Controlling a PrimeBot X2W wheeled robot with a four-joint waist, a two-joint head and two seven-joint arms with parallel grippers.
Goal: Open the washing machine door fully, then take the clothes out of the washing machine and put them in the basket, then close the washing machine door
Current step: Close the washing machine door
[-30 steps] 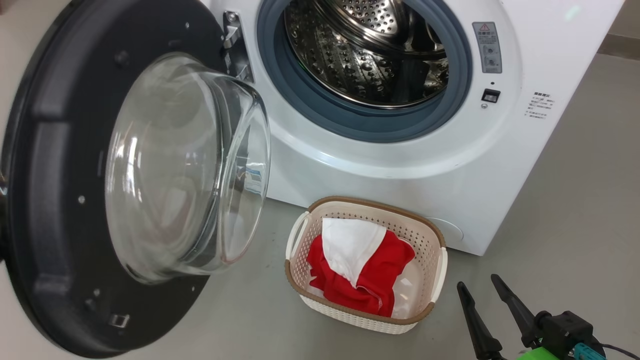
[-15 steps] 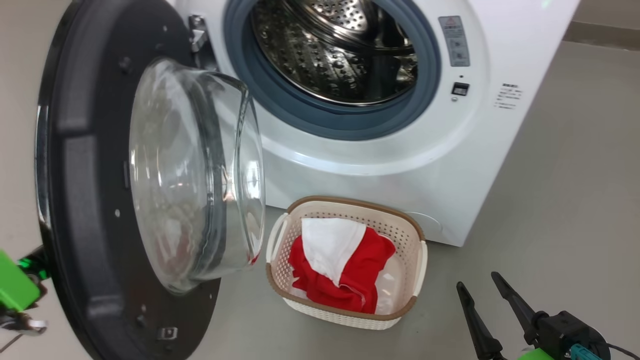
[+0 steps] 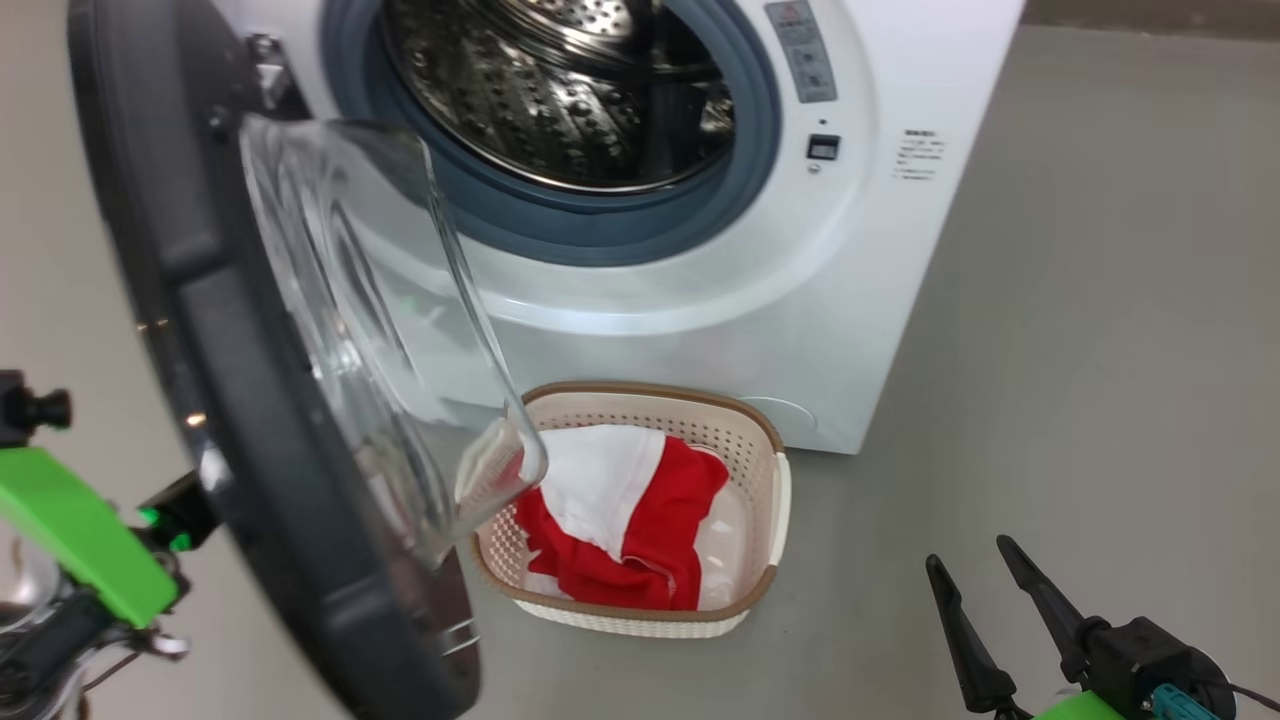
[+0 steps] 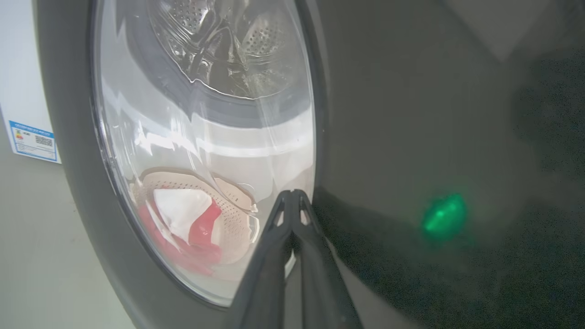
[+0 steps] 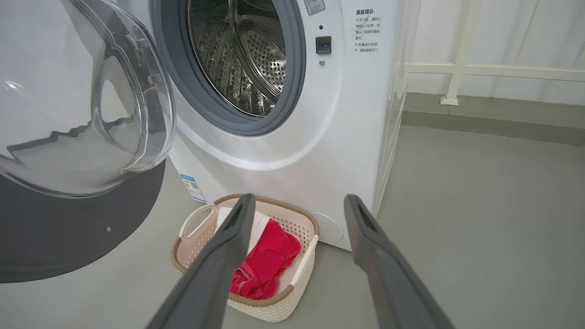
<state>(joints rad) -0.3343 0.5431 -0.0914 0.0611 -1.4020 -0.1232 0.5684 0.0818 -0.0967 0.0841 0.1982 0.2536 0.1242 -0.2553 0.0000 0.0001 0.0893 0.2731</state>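
Note:
The washing machine [image 3: 850,300] stands with its steel drum [image 3: 560,90] showing nothing inside. The washing machine door [image 3: 250,400] stands out from it at the left, partly swung in, and its glass bowl [image 3: 380,330] overlaps the left end of the basket [image 3: 770,500]. The red and white clothes [image 3: 650,530] lie in the basket on the floor. In the left wrist view my left gripper [image 4: 292,196] is shut, its tips at the door's window, just inside its right edge. My right gripper [image 3: 970,555] hangs open and empty at the lower right, well clear of the basket [image 5: 201,214].
Bare grey floor [image 3: 1100,350] stretches to the right of the machine. A white railing [image 5: 457,68] runs along the wall behind it. The left arm's green wrist block [image 3: 80,535] sits behind the door at the lower left. A blue label [image 5: 194,187] marks the machine's lower corner.
The door has swung in towards the machine and now stands more edge-on. The left arm's green block has come into view behind it. The camera has shifted; the right gripper has kept its place.

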